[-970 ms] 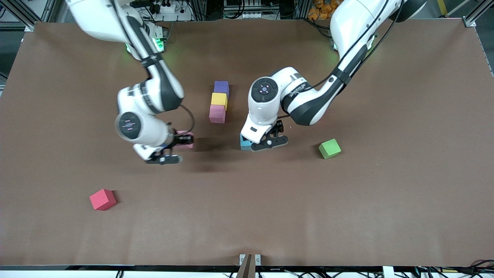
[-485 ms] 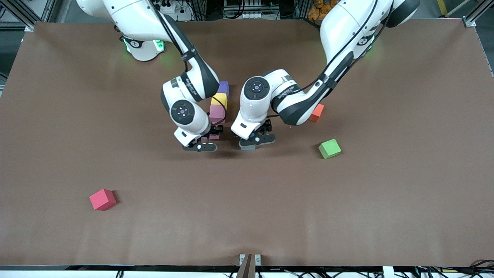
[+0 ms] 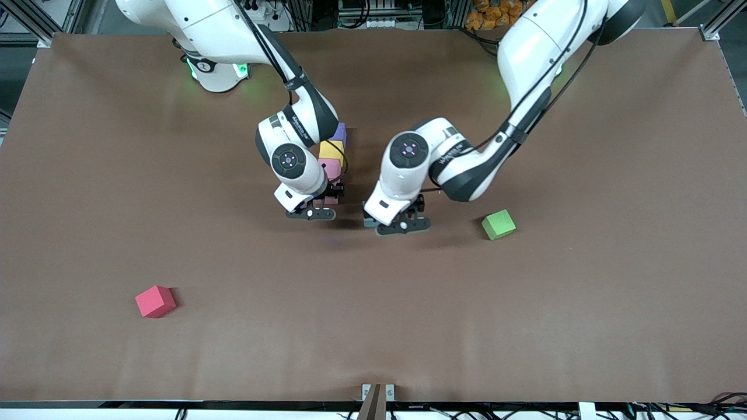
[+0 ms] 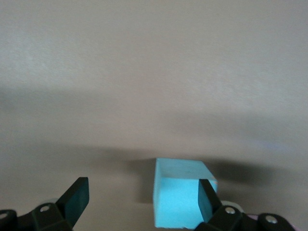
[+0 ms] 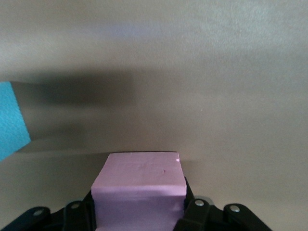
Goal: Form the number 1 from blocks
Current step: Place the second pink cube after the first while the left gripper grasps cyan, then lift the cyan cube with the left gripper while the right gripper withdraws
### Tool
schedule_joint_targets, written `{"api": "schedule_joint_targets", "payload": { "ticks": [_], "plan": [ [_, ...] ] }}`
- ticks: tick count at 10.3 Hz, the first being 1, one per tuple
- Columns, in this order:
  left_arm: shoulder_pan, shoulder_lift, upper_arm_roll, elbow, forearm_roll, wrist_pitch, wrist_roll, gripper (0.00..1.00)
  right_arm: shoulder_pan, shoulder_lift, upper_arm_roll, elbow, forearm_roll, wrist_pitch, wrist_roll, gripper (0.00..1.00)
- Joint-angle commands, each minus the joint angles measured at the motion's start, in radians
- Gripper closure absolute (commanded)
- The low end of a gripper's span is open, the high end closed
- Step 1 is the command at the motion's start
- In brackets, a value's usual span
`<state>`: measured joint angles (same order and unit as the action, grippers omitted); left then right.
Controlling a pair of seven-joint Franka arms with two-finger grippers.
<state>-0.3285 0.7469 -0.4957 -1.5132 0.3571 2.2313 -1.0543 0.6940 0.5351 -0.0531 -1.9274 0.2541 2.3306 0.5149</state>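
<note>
Presently, the right gripper point(image 5: 138, 211) was found clamped on a pink block point(image 5: 138, 185), held low at the front-camera end of the column of blocks; in the front view the gripper point(image 3: 312, 207) was seen just nearer the camera than that column. The column was noted as purple block point(image 3: 340, 133), yellow block point(image 3: 332, 150) and second pink block point(image 3: 331, 168), touching in line, purple farthest from the camera and partly hidden by the right arm. The left gripper point(image 4: 142, 202) was recorded with its fingers spread wide, a light blue block point(image 4: 179, 197) resting on the table point(image 3: 373, 303) below them. That gripper point(image 3: 400, 219) was placed beside the right one, toward the left arm's end. A green cube point(image 3: 498, 224) and a red cube point(image 3: 155, 301) were observed well apart from the column.
</note>
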Motion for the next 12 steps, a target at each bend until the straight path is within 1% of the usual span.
{"api": "schedule_joint_targets", "payload": {
  "ticks": [1,2,3,5,6,8,9,10,12],
  "plan": [
    [0.009,-0.041,-0.007,-0.056,-0.026,0.004,0.013,0.00,0.002,-0.024,0.016,-0.030,0.013,0.010,0.037,0.56],
    [0.008,-0.041,-0.009,-0.056,-0.026,0.004,0.008,0.00,0.002,-0.024,0.016,-0.030,0.011,0.007,0.039,0.44],
    [0.006,-0.040,-0.009,-0.056,-0.026,0.005,0.004,0.00,0.002,-0.026,0.016,-0.030,0.013,0.006,0.040,0.00],
    [0.000,-0.040,-0.007,-0.055,-0.026,0.005,0.001,0.00,-0.030,-0.070,0.016,-0.030,0.011,-0.039,0.037,0.00],
    [0.000,-0.038,-0.007,-0.055,-0.026,0.004,0.000,0.00,-0.072,-0.114,0.016,-0.028,0.011,-0.089,0.024,0.00],
    [-0.006,-0.037,-0.007,-0.051,-0.026,0.005,-0.003,0.00,-0.169,-0.180,0.038,-0.028,0.010,-0.148,-0.050,0.00],
    [-0.015,-0.034,-0.007,-0.048,-0.020,0.005,-0.021,0.00,-0.210,-0.191,0.039,-0.025,0.010,-0.158,-0.093,0.00],
    [-0.052,-0.027,-0.006,-0.044,-0.011,0.008,-0.047,0.00,-0.253,-0.190,0.039,-0.016,0.008,-0.157,-0.113,0.00],
    [-0.108,-0.009,0.023,-0.024,-0.012,0.010,-0.067,0.00,-0.350,-0.172,0.036,0.031,-0.015,-0.155,-0.127,0.00]
  ]
}}
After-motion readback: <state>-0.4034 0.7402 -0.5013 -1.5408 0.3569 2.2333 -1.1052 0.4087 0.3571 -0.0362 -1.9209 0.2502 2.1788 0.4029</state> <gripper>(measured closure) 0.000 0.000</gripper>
